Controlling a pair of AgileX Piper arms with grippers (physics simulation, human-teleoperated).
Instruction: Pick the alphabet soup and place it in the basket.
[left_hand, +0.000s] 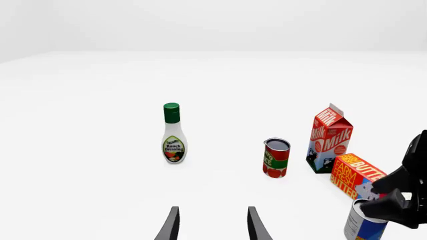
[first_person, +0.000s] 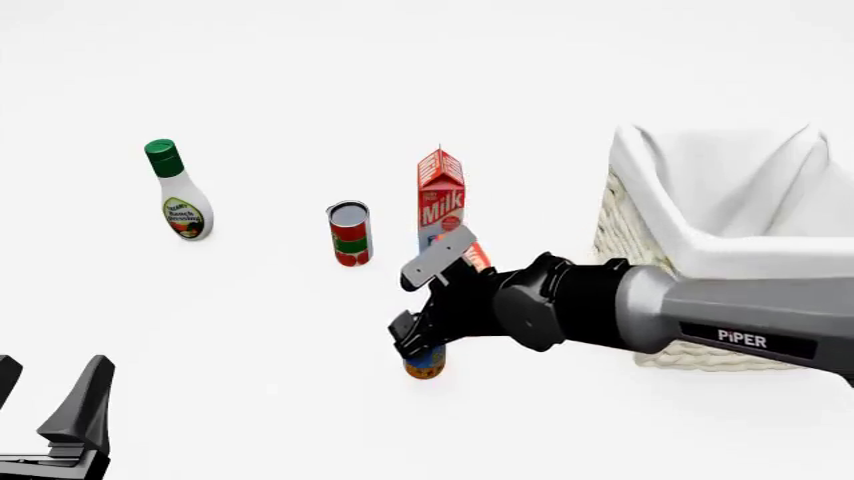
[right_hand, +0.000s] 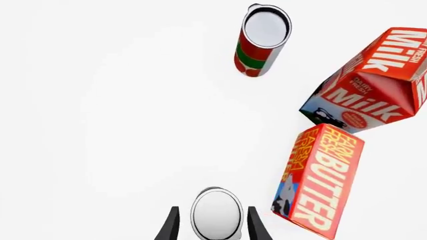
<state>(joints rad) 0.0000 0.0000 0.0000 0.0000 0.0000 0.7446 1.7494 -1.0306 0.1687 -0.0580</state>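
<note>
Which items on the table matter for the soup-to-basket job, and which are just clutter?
Job:
- alphabet soup, between the fingers of the right tool
- basket, front view's right side

Clutter:
- ranch dressing bottle
- red-and-green can
- milk carton
- butter box
- left tool, open, holding nothing

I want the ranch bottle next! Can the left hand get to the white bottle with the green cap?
Probably yes. The left hand is open and holds nothing, and the white ranch bottle with the green cap stands upright ahead of it with bare table between. The right hand is busy off to the side.
</note>
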